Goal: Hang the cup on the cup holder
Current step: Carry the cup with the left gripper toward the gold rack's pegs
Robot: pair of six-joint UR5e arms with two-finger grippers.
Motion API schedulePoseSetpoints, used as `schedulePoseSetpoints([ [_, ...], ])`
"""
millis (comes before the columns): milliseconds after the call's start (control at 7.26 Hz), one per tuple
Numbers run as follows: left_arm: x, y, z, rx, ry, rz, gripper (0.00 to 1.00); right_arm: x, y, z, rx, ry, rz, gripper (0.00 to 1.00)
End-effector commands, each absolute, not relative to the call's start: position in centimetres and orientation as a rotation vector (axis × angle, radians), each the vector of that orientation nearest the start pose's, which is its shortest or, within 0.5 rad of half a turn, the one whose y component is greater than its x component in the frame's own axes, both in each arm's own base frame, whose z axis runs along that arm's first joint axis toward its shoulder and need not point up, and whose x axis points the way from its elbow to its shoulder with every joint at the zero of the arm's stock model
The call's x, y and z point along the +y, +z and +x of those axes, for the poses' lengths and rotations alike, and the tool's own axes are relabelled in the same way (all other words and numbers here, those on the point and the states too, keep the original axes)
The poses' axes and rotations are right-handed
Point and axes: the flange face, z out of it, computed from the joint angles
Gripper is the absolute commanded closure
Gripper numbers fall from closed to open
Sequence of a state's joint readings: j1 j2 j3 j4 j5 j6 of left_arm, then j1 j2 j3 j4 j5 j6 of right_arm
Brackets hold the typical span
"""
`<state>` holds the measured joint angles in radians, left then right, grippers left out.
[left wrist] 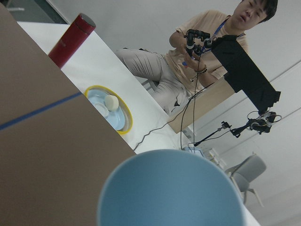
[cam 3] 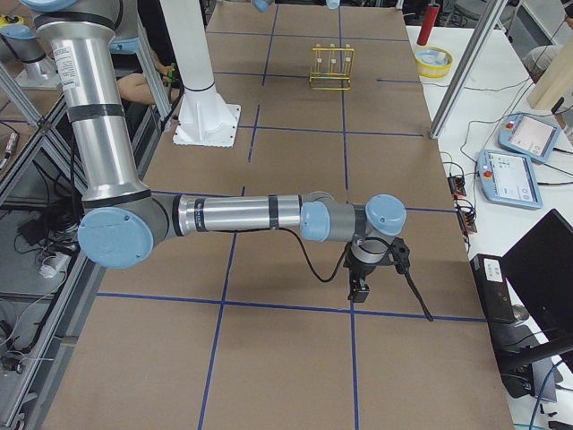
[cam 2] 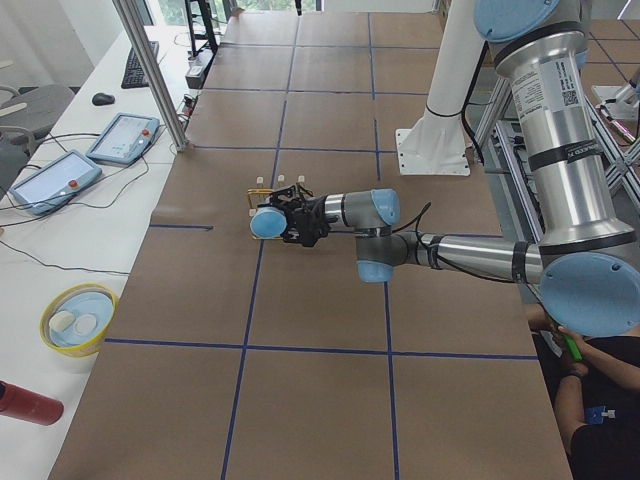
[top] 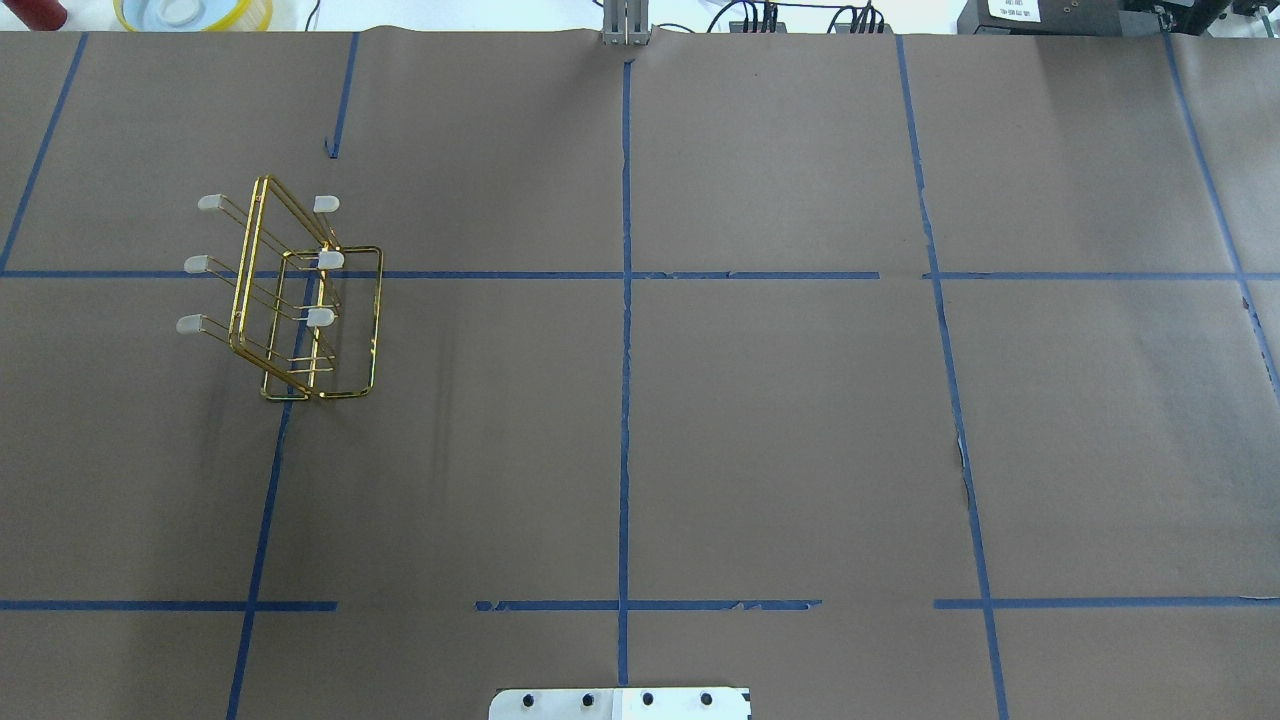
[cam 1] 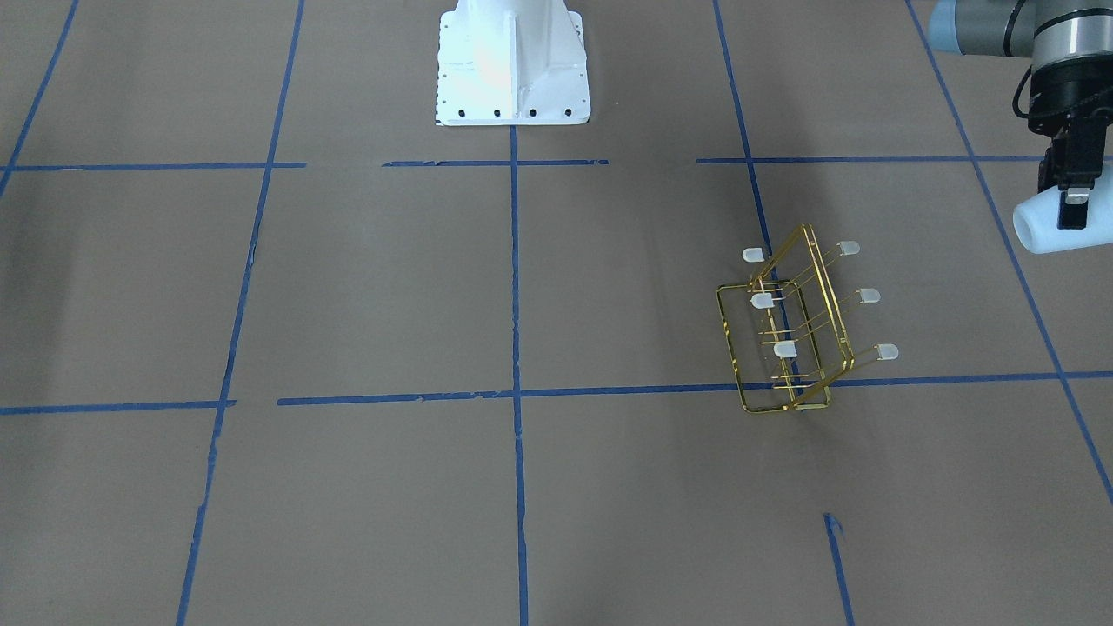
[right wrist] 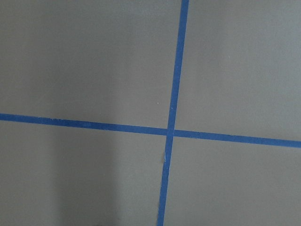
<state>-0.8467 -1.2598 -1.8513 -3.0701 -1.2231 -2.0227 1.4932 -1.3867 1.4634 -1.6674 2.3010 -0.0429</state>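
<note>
Cup (cam 1: 1039, 230) first, in the front-facing view: it lies on its side in the air at the far upper right, clear of the counter (cam 1: 348, 304), with the left gripper (cam 1: 1075, 211) above it and the jaws closed across its body. The rack (cam 1: 804, 330) stands well apart, lower and nearer the middle, all six capped pegs bare.

In the overhead view only the rack shows, on the counter's left half astride a tape line. Neither arm nor cup is in frame.

In the left-side view the near arm reaches high over the counter, holding the cup sideways. The cup overlaps the rack along this line of sight (the true gap cannot be read from here). A yellow bowl (cam 2: 78, 318) and a red bottle (cam 2: 25, 405) sit on the side bench.

In the right-side view the right gripper (cam 3: 358, 288) points down at the counter, far from the rack. Whether its jaws are wide or narrow I cannot tell.

In the left wrist view one round pale blue end of the cup fills the bottom of the frame.

The right wrist view shows bare counter and a tape cross, with no jaws visible.

The cup looks light, stiff and smooth, so it is probably slippery, and its taper could let it creep out of a pinch. A hold across the mid-body, as now, seems right because it leaves the mouth free for a peg. The thin wire rack is likely light too, so a nudge on a peg might shift or tip it.
</note>
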Motion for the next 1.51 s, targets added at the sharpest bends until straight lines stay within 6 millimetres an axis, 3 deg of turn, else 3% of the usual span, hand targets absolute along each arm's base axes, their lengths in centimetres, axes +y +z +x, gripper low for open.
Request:
schedulePoseSetpoints([
  [0, -37.0, 47.6, 11.6, 1.822, -1.476, 0.325, 1.0, -57.0, 62.7, 2.3, -0.73, -0.106, -0.033, 0.0],
  [689, -34.4, 46.9, 15.0, 2.097, -1.713, -0.111, 1.0, -57.1, 62.6, 2.2, -0.73, -0.108, -0.032, 0.0],
  [1102, -33.5, 46.9, 15.7, 2.226, -1.87, -0.406, 1.0, -57.0, 62.7, 2.3, -0.73, -0.106, -0.033, 0.0],
  [1240, -32.7, 47.0, 17.0, 2.244, -1.931, -0.498, 1.0, -57.0, 62.6, 2.3, -0.73, -0.107, -0.031, 0.0],
  [1377, -31.1, 47.0, 19.6, 2.263, -2.009, -0.559, 1.0, -57.1, 62.6, 2.2, -0.73, -0.108, -0.032, 0.0],
])
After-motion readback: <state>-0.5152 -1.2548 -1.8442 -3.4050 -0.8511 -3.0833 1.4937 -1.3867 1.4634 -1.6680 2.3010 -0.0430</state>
